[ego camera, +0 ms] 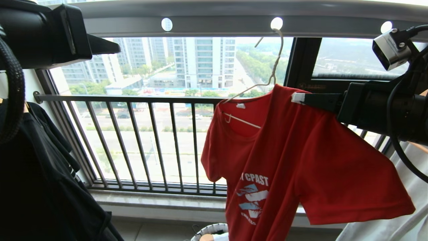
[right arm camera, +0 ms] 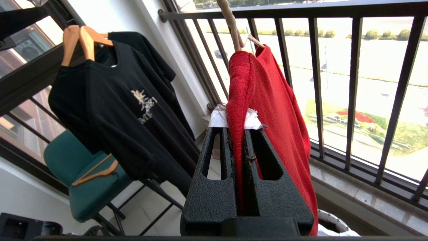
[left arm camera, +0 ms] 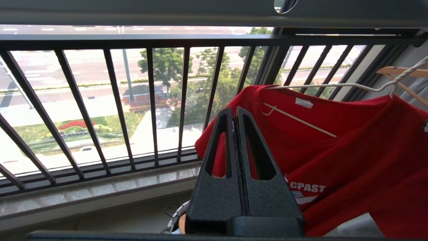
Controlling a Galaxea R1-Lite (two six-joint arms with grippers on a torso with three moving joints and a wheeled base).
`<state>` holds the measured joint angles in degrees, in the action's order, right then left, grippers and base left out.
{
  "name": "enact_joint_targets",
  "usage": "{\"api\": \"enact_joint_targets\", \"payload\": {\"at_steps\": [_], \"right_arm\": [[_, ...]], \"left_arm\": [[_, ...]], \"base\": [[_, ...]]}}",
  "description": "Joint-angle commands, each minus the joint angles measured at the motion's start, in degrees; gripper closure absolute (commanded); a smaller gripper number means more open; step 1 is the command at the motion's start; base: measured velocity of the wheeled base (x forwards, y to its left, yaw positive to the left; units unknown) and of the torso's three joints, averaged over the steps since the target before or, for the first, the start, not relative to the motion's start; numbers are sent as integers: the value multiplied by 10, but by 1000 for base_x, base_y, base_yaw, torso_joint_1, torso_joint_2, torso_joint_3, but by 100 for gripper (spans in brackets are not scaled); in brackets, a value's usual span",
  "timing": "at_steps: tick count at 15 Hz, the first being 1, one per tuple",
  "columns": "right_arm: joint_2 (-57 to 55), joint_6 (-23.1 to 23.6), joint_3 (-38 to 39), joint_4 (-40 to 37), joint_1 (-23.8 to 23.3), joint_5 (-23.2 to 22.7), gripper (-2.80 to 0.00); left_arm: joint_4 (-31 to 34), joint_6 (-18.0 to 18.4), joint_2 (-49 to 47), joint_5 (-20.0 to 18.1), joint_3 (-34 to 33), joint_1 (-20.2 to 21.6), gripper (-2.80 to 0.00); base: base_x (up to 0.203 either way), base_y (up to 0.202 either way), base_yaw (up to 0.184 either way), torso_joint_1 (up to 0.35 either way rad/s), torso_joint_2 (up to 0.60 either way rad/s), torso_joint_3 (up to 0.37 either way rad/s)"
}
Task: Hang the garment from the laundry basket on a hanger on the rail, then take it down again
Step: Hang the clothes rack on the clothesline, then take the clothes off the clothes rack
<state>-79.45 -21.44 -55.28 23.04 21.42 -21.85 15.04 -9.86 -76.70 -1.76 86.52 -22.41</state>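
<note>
The grey rail (ego camera: 234,25) carries the cream hanger (ego camera: 272,72), hooked in a hole, bearing the red T-shirt (ego camera: 294,160) lettered "CPAST". The right wrist view shows a black shirt (right arm camera: 123,103) and green chair (right arm camera: 77,174). Right gripper (right arm camera: 236,134) clamps the shirt's shoulder fabric; left gripper (left arm camera: 234,115), jaws together, hovers empty up by the rail.

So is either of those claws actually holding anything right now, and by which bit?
Yes: the right gripper pinches the red T-shirt by a fold at its shoulder. The left gripper is shut on nothing.
</note>
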Motion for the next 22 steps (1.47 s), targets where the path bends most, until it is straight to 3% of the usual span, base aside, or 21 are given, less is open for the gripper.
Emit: {"api": "enact_joint_targets", "payload": {"at_steps": [1,8,11,12,22], "right_arm": [[11,0,5,1,0,-1,-280],[76,19,7,-31,0,2,-280],[101,65,-5,-94,0,46,-280],[103,78,-12,-109,0,56,0],[100,137,-160,-317,19,64,0]], "left_arm": [[1,-1,1,0,0,0,0],[1,-1,6,0,0,-1,0],[2,-1,4,-1,0,-1,0],[2,-1,2,-2,1,-1,0],[7,-3,-2,-2,8,-21,0]], "base": [[0,0,0,0,0,0],[0,0,0,0,0,0],[0,0,0,0,0,0],[0,0,0,0,0,0],[0,0,0,0,0,0]]}}
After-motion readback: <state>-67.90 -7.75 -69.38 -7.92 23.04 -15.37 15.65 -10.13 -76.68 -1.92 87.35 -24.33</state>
